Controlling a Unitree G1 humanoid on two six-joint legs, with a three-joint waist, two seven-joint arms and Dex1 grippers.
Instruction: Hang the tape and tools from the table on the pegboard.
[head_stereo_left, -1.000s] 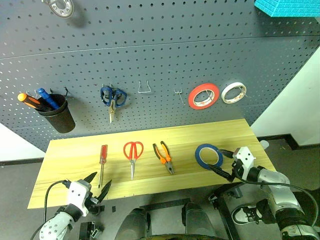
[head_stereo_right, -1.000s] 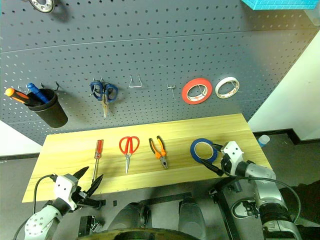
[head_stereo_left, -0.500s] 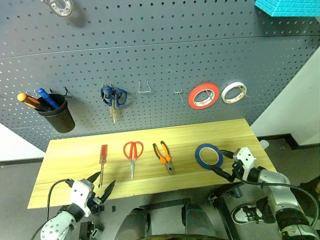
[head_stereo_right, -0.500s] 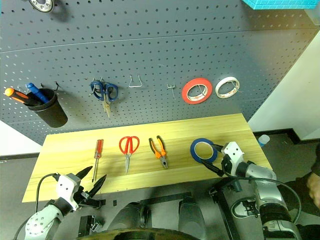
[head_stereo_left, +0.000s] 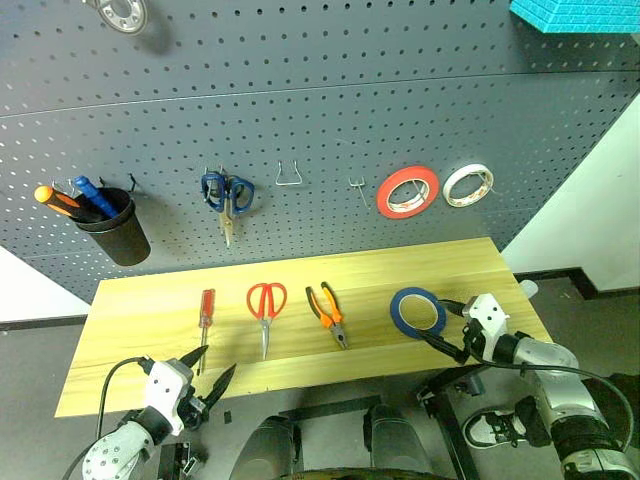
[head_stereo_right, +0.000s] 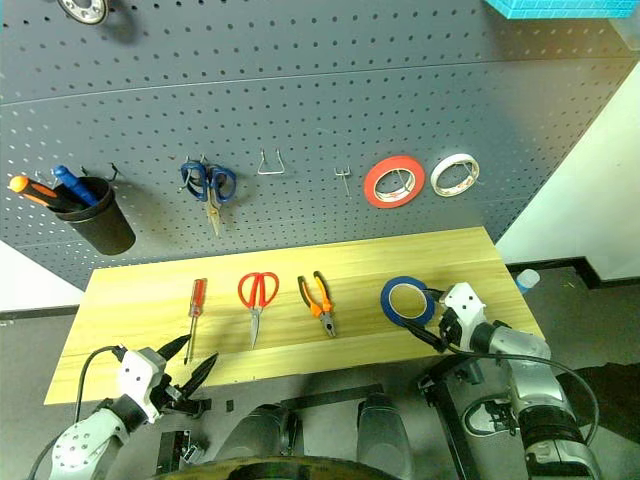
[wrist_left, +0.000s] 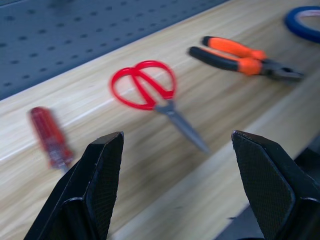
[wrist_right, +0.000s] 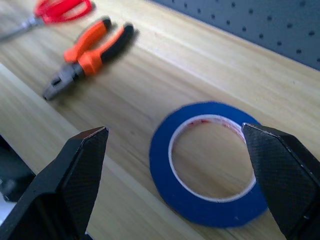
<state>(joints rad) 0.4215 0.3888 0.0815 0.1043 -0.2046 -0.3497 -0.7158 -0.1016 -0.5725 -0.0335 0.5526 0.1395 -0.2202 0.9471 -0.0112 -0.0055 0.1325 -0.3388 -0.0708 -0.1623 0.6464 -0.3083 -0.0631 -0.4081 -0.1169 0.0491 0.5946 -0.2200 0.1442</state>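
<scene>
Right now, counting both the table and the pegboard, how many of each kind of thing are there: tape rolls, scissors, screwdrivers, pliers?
Tape rolls: 3, blue, red, white
Scissors: 2, red-handled, blue-handled
Screwdrivers: 3, red, orange, blue
Pliers: 1
Total: 9

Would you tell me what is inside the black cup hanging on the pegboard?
The black cup holds an orange-handled screwdriver and a blue-handled screwdriver, handles sticking out. Their shafts and tips are hidden by the cup's wall.
</scene>
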